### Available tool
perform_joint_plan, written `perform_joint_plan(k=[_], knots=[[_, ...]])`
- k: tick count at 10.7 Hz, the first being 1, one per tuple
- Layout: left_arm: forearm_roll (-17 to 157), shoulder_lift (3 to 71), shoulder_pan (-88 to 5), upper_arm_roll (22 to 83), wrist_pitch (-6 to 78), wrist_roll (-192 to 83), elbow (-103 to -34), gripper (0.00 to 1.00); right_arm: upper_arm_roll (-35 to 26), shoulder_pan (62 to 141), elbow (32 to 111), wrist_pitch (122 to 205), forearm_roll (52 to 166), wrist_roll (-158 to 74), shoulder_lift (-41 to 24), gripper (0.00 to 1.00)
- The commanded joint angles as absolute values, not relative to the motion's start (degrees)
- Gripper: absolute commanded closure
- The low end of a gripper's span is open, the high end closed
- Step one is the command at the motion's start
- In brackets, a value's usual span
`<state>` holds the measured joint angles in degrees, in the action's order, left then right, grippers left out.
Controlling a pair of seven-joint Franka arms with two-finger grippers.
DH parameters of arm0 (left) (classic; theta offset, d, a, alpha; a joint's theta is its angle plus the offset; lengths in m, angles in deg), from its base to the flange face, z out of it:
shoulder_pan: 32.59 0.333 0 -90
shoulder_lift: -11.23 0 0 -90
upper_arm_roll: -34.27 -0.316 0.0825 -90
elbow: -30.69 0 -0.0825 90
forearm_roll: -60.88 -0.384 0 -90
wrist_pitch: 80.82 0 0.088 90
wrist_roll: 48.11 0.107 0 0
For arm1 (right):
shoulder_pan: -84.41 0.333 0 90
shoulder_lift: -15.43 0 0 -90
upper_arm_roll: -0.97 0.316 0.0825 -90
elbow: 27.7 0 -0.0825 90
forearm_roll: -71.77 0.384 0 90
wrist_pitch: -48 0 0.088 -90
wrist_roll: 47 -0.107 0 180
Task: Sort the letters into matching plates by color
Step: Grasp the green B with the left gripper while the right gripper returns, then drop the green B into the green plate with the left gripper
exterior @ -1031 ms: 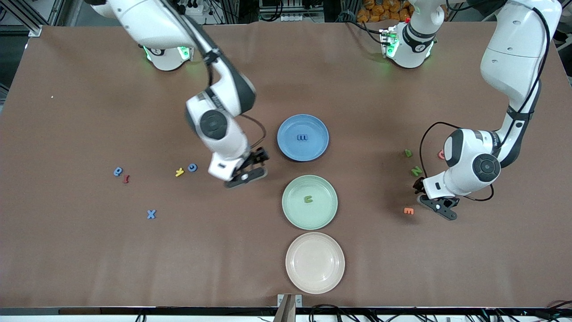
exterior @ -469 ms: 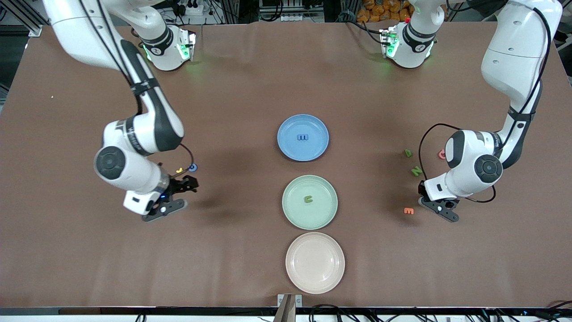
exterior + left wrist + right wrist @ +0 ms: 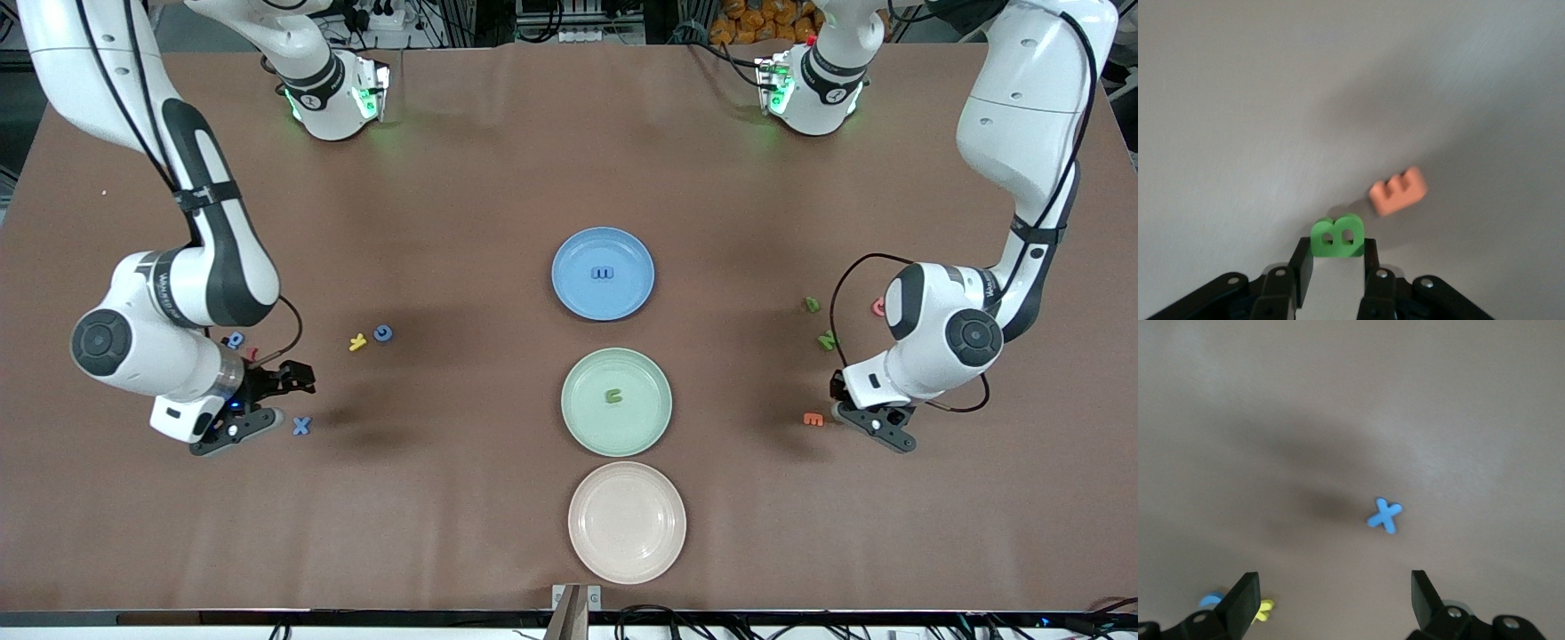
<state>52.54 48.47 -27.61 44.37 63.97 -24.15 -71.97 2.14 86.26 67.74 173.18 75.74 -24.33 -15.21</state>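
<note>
My left gripper (image 3: 1337, 259) is shut on a green letter B (image 3: 1337, 237), low over the table beside an orange letter E (image 3: 1398, 191). In the front view the left gripper (image 3: 852, 407) hides that B. My right gripper (image 3: 277, 400) hangs open close to a blue letter X (image 3: 301, 426), which lies ahead of the open right gripper (image 3: 1335, 597) as the blue X (image 3: 1385, 515). The blue plate (image 3: 576, 293) holds one blue letter (image 3: 603, 273). The green plate (image 3: 591, 428) holds one green letter (image 3: 613, 396).
Two green letters (image 3: 828, 339) (image 3: 812, 304) and a pink one (image 3: 877, 307) lie by the left arm. A blue round letter (image 3: 382, 333), a yellow Y (image 3: 357, 342), another blue letter (image 3: 235, 339) and a red one (image 3: 252, 355) lie by the right arm. A cream plate (image 3: 627, 522) sits nearest the camera.
The right arm swung away from the plates toward its own end of the table and now hangs by the blue X. The left gripper closed on the green B.
</note>
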Motion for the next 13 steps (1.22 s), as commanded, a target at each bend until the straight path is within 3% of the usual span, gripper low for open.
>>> perform_joint_plan(k=[1,4,6,9,11,12,13], knots=[[52.9,47.2,-27.9,51.6,63.3,-34.6,-70.2,1.00,3.2,83.0,67.8,176.7,73.4,-22.7,-17.9,0.00],[52.6,48.0,-30.8,57.1,63.3,-50.9,-68.3,1.00,3.2,82.3,67.6,180.1,74.1,-26.2,-20.4,0.00],[52.2,49.1,-39.2,56.5,63.3,-63.2,-66.0,1.00,3.2,82.4,67.0,180.9,74.3,-32.2,-21.6,0.00],[51.8,52.4,-48.7,53.0,63.5,-74.5,-62.0,1.00,3.2,82.7,66.5,181.2,74.5,-34.7,-22.9,0.00],[51.9,54.0,-57.0,45.8,63.4,-77.6,-60.1,1.00,3.2,83.3,66.2,182.8,74.1,-37.7,-24.7,0.00],[52.2,54.3,-57.9,44.6,63.5,-77.8,-60.1,0.23,3.2,83.4,66.2,184.1,74.1,-37.9,-25.3,0.00],[52.2,54.3,-57.7,44.6,63.4,-78.7,-60.1,0.00,3.2,83.5,66.2,184.6,74.0,-38.0,-25.7,0.00]])
